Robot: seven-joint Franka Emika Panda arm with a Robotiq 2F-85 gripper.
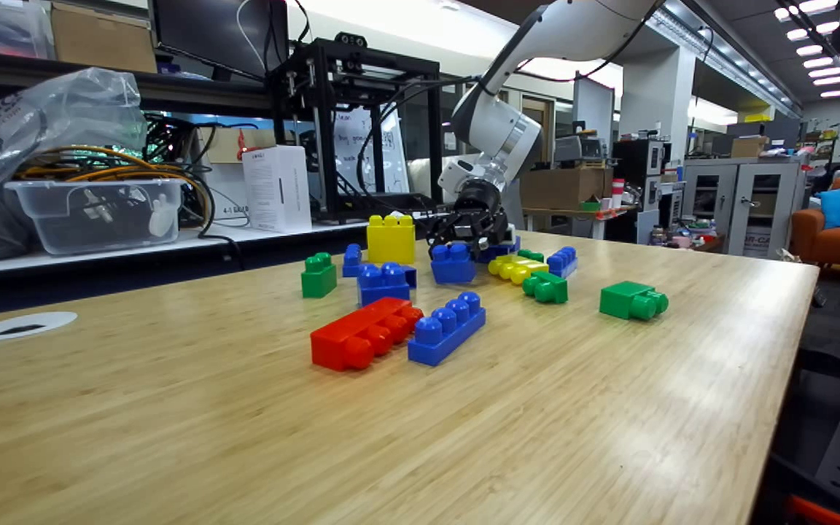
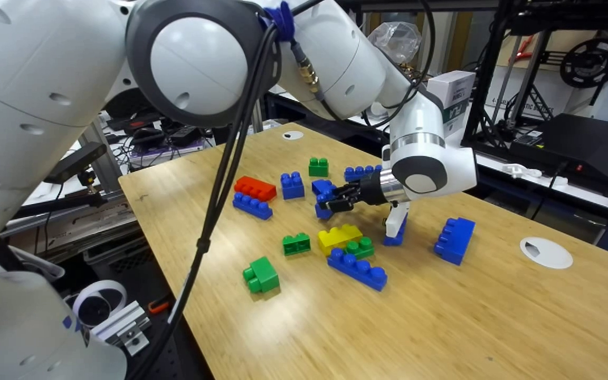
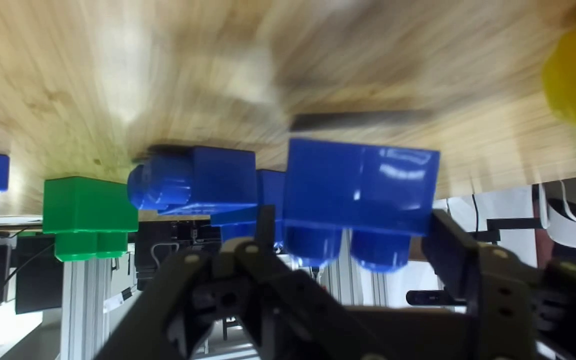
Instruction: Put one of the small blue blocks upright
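A small blue block (image 3: 360, 185) sits between the two black fingers of my gripper (image 3: 350, 220) in the wrist view, which stands upside down. Its studs point away from the table. A dark shadow strip lies apart from its bottom edge, so it looks held slightly above the table. A thin gap seems to show beside the left finger. The block also shows in both exterior views (image 1: 453, 268) (image 2: 323, 212), below my gripper (image 1: 466, 240). Another small blue block (image 3: 223, 177) lies on its side beside it. A third small blue block (image 1: 383, 286) stands studs up.
A red brick (image 1: 362, 337) and a long blue brick (image 1: 448, 332) lie on the table. A yellow brick (image 2: 339, 237), green bricks (image 2: 262, 274) and another long blue brick (image 2: 358, 269) lie nearby. A tall yellow brick (image 1: 391, 240) and a large blue brick (image 2: 454, 240) stand farther out.
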